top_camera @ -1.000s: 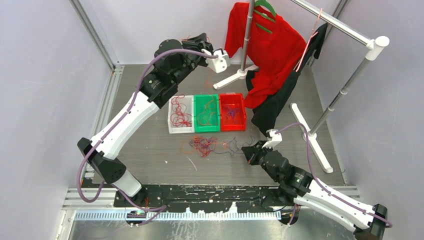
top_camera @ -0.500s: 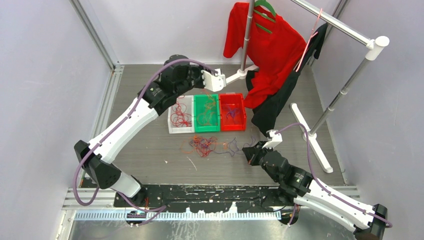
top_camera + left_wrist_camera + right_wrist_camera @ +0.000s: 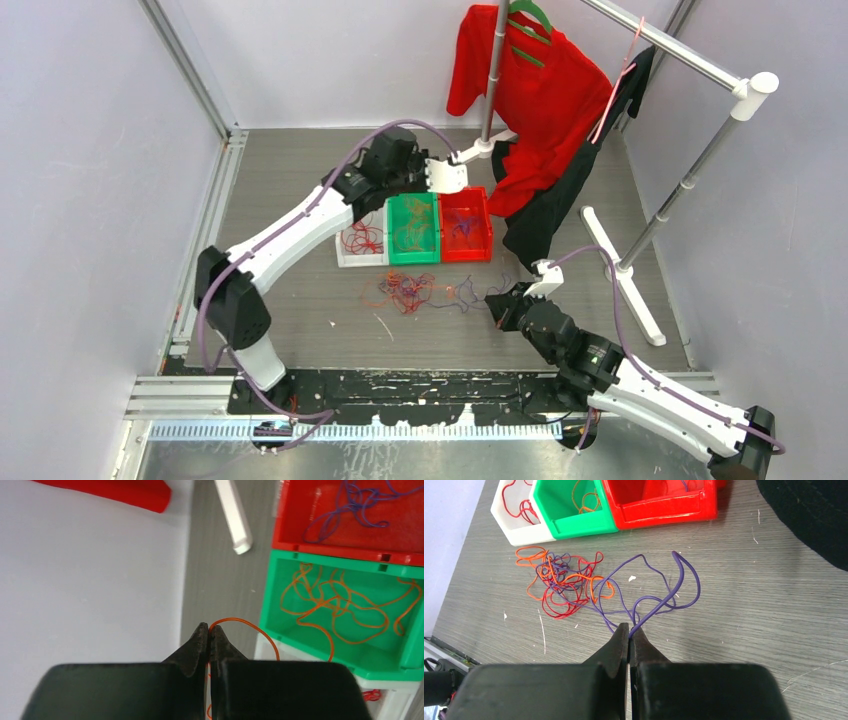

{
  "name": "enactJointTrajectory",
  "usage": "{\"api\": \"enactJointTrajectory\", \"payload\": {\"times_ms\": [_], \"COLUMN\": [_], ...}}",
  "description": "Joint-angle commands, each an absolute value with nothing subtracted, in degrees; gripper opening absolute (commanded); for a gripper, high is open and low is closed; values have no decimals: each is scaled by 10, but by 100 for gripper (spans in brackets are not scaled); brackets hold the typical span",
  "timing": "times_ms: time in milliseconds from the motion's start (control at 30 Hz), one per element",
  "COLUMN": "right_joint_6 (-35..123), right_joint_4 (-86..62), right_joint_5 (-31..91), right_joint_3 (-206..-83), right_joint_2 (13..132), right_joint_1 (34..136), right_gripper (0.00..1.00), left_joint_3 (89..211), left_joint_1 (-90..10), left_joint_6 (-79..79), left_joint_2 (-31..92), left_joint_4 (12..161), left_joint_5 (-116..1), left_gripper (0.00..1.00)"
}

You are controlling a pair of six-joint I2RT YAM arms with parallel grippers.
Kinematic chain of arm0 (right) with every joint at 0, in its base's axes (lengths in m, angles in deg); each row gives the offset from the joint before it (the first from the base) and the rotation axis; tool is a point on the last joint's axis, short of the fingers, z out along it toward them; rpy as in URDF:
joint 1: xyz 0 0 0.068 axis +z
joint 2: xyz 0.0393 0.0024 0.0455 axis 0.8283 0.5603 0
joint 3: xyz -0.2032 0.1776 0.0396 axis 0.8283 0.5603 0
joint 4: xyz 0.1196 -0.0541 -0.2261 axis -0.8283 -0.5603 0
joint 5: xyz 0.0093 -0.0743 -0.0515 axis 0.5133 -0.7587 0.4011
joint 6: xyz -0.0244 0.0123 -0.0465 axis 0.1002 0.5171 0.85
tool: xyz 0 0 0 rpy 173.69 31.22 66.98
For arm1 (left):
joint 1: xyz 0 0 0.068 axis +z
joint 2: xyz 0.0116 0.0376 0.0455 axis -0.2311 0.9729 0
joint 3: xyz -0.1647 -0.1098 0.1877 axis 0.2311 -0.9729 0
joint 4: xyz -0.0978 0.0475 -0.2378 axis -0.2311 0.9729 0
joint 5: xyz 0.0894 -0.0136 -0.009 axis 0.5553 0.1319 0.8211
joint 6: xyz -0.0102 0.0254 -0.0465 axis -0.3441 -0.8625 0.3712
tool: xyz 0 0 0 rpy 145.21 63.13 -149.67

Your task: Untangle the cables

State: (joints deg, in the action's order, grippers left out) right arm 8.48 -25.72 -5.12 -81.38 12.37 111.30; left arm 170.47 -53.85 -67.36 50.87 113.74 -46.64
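Left gripper [image 3: 208, 630] is pinching an orange cable [image 3: 250, 628] right at the fingertips, jaws pressed together on it. The green bin [image 3: 350, 655] is sitting off to the right of the tips, not under them, and the strand is arcing toward the white bin [image 3: 267, 652] rim just below. I'm worrying that opening here is dropping the wire onto the table [image 3: 749, 605] or into the wrong bin, so I'm wanting the tips over green first. The wire's tail is running down behind the fingers and I can't tell where it ends. If it's catching on a bin wall, the carry is tugging the bin or stripping the wire out of the pinch. Right gripper [image 3: 629, 630] is clamped on a purple cable [image 3: 684, 580] low over the table, its loop fanning out just ahead of the tips. The tangle of cables [image 3: 564, 585] is lying ahead and to the left, with purple strands threading into it. Risk there: pulling straight back is dragging the whole clump along and cinching the red and orange loops tighter instead of freeing purple. The hold is only on the very tips, so the thin wire is liable to be slipping out under load. The red bin [image 3: 659, 507] is sitting well ahead of that hand.
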Motion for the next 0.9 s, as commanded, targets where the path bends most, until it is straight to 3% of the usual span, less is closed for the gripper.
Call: {"api": "enactJointTrajectory", "payload": {"times_ms": [0, 533, 867], "right_joint_6": [77, 55, 57], "right_joint_4": [-234, -231, -216], "right_joint_5": [-73, -90, -81], "right_joint_3": [-833, -839, -860], "right_joint_2": [123, 147, 177], "right_joint_1": [1113, 1114, 1114], "right_gripper": [1, 1, 1], "left_joint_3": [1728, 1769, 1725], "left_joint_1": [-537, -513, -473], "left_joint_6": [-639, -490, -472], "left_joint_2": [551, 689, 744], "left_joint_4": [1146, 1180, 1142], "left_joint_5": [-488, -623, -608], "left_gripper": [0, 0, 0]}}
